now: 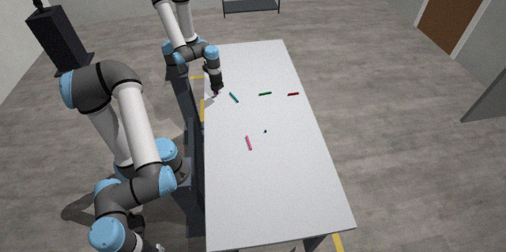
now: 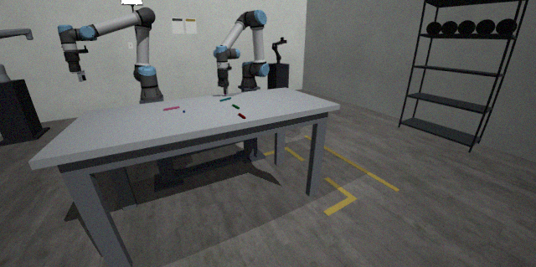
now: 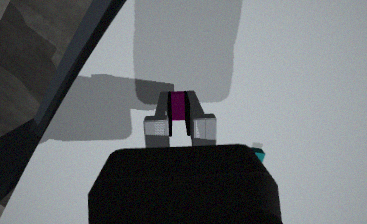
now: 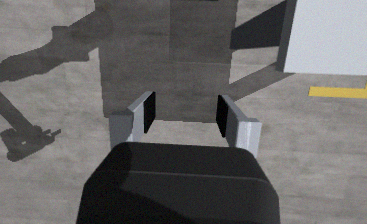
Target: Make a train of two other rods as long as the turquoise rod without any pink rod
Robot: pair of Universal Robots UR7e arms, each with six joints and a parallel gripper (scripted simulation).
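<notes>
Seen from the top view, the left gripper (image 1: 217, 89) (image 2: 225, 91) (image 3: 177, 104) is hovering low over the pale worktop (image 1: 277, 189) (image 2: 138, 126) (image 3: 324, 75), its jaws gripping a short magenta rod (image 3: 178, 106) at nine o'clock from the long turquoise rod (image 1: 234, 97) (image 2: 225, 100) (image 3: 259, 156). A green rod (image 1: 265, 93) (image 2: 235, 106) is lying flat at turquoise's three o'clock, with a red rod (image 1: 293, 94) (image 2: 242, 115) beyond. A tiny blue rod (image 1: 265, 131) (image 2: 183, 111) is resting at green's six o'clock; a pink rod (image 1: 248, 142) (image 2: 171, 108) is lying at blue's eight o'clock. The right gripper (image 2: 82, 76) (image 4: 186, 106) is hanging beyond the worktop's edge, jaws standing wide open.
</notes>
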